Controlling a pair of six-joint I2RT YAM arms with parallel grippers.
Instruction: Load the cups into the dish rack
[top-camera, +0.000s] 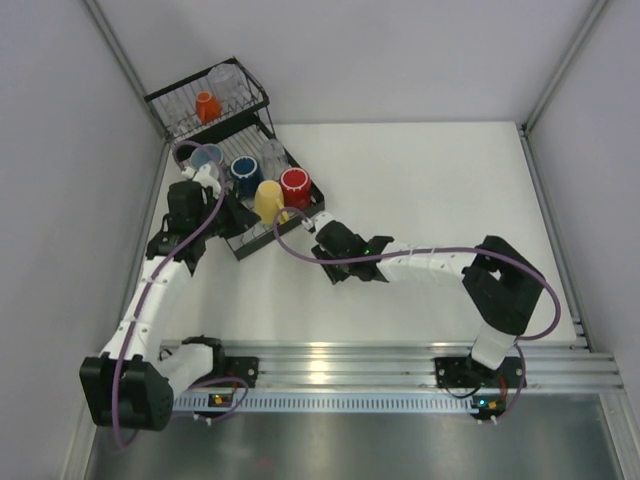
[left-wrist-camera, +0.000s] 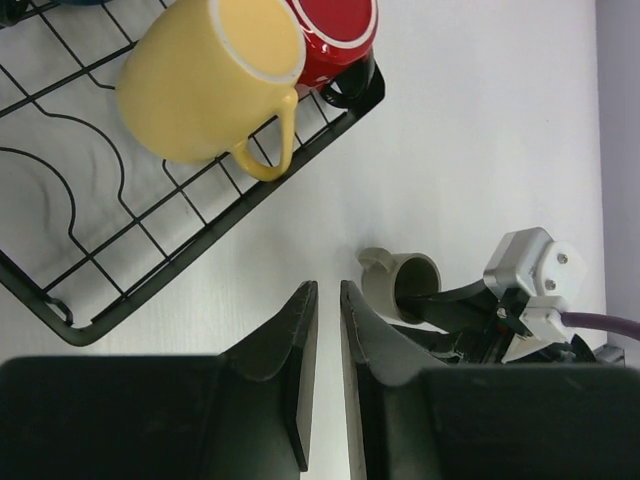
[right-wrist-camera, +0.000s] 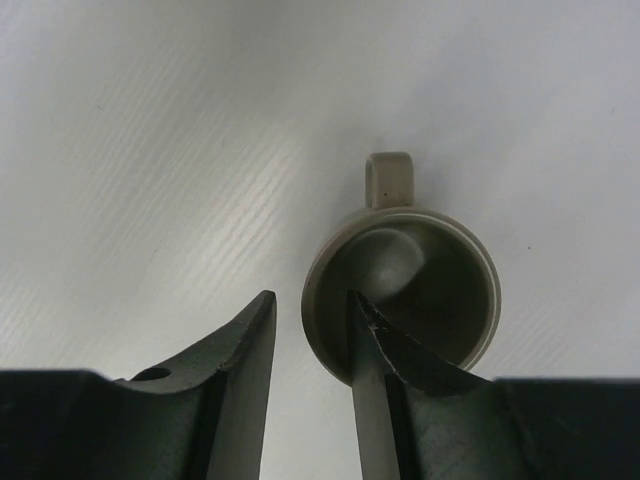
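The olive-grey mug (right-wrist-camera: 400, 285) stands upright on the white table, handle pointing away from me. My right gripper (right-wrist-camera: 308, 297) is open and straddles its near rim, one finger inside the mug and the other outside with a gap to the wall. The mug also shows in the left wrist view (left-wrist-camera: 410, 285); in the top view the right gripper (top-camera: 322, 240) hides it. The black wire dish rack (top-camera: 250, 245) holds the yellow (top-camera: 268, 198), red (top-camera: 295, 185) and blue (top-camera: 245, 172) mugs. My left gripper (left-wrist-camera: 328, 288) is shut and empty, near the rack's front corner (left-wrist-camera: 150, 260).
The rack's taller basket part at the back holds an orange-red cup (top-camera: 206, 105) and a clear tumbler (top-camera: 225, 80). More clear tumblers (top-camera: 272, 155) stand in the tray part. Grey walls close in the left and right sides. An aluminium rail (top-camera: 400, 365) runs along the near edge.
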